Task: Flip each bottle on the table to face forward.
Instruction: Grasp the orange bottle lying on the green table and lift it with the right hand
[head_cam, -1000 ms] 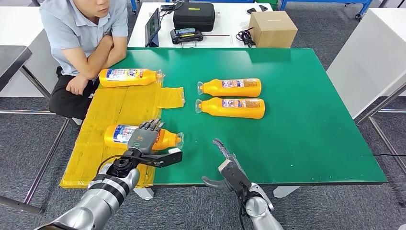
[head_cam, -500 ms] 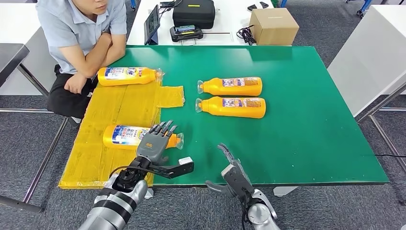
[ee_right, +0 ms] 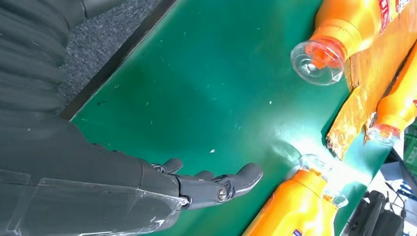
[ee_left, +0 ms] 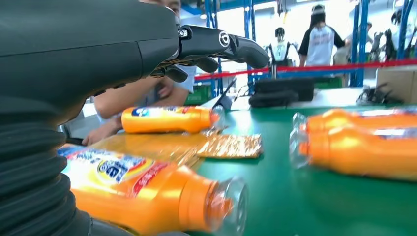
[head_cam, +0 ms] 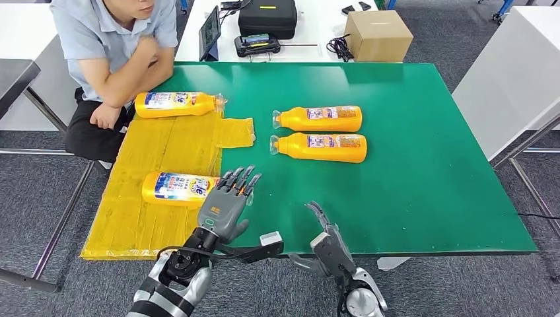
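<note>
Head view: glossy orange plastic bottle (head_cam: 178,189) on crinkled yellow sheet (head_cam: 165,148).

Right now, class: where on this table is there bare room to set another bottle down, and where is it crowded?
Bare green table spreads right of the two paired bottles to the far edge, plus a strip behind them. Crowded: the yellow sheet side, holding two bottles, the left hand, and a person's arms.

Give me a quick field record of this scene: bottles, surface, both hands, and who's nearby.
bottles: four orange plastic bottles, all lying flat
near bottle: orange bottle with blue-white label on yellow sheet
surface: green table
left hand: empty, fingers spread, above the near bottle's neck
right hand: empty, at table's near edge
nearby: seated person
</note>
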You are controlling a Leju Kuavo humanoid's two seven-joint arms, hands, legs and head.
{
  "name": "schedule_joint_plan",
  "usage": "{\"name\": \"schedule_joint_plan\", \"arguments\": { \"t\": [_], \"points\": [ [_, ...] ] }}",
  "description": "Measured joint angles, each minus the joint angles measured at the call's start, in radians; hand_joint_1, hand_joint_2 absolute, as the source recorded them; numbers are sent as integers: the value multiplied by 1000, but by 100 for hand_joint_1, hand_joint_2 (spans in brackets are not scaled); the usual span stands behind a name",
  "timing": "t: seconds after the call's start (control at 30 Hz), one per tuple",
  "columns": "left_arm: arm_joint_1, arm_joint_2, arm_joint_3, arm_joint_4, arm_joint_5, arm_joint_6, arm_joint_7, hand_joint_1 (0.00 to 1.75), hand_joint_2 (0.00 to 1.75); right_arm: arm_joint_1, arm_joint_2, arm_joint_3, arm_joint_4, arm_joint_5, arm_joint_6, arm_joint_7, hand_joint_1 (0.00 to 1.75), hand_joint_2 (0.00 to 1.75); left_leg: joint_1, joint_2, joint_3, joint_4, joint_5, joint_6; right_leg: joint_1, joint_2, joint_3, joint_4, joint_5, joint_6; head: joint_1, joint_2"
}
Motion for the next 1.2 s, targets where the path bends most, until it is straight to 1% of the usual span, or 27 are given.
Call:
{"name": "schedule_joint_plan", "arguments": {
  "t": [0.27,0.37,0.43,0.5,0.53,0.6,0.67,0.7,0.77,0.87,1.0,1.2],
  "points": [
    [19,0,-18,-49,7,3,-3,0,175,6,0,-3,-8,1,-2,0,0,175,0,0,0,0,0,0,0,0,0,0,0,0,0,0],
    [31,0,-18,-68,52,27,-27,0,175,11,4,-8,-18,-16,1,-12,0,175,0,0,0,0,0,0,0,0,0,0,0,0,0,0],
    [48,-2,-17,-93,122,55,-63,0,175,17,14,-21,-37,-82,36,-23,0,87,0,0,0,0,0,0,0,0,0,0,0,0,0,0],
    [71,-10,-12,-123,228,78,-119,0,175,22,28,-42,-60,-167,88,-23,0,0,0,0,0,0,0,0,0,0,-1,0,0,0,0,0],
    [83,-16,-8,-138,296,85,-158,0,175,23,35,-53,-72,-193,103,-20,0,0,0,0,0,0,0,0,0,0,-1,0,0,0,0,0],
    [109,-30,4,-164,464,95,-259,0,175,27,50,-71,-104,-184,82,-2,0,87,0,0,-1,0,-1,0,0,0,-1,0,0,0,0,0],
    [138,-46,19,-189,666,93,-375,0,175,35,69,-82,-154,-116,14,23,0,175,0,0,-1,0,-1,0,0,0,-1,0,0,0,0,0],
    [152,-54,27,-201,763,85,-427,0,175,40,78,-82,-186,-63,-28,34,0,175,0,0,-1,0,-1,0,0,0,-1,0,0,0,0,0],
    [175,-66,38,-222,913,63,-505,0,175,45,83,-69,-249,55,-90,49,0,175,0,0,-1,0,-1,0,0,0,-1,0,0,0,0,0],
    [194,-78,45,-248,1050,26,-565,0,175,44,70,-34,-324,192,-140,75,0,175,0,0,-1,0,-1,0,0,0,-1,0,0,0,0,0],
    [207,-85,54,-271,1186,-54,-583,0,175,32,33,5,-382,377,-238,121,0,175,0,0,-1,0,-1,0,0,0,-1,0,0,0,0,0],
    [212,-86,55,-273,1226,-105,-571,0,175,8,-17,41,-395,663,-351,225,0,175,0,0,-1,0,-1,0,0,0,-1,0,0,0,0,0]
  ]
}}
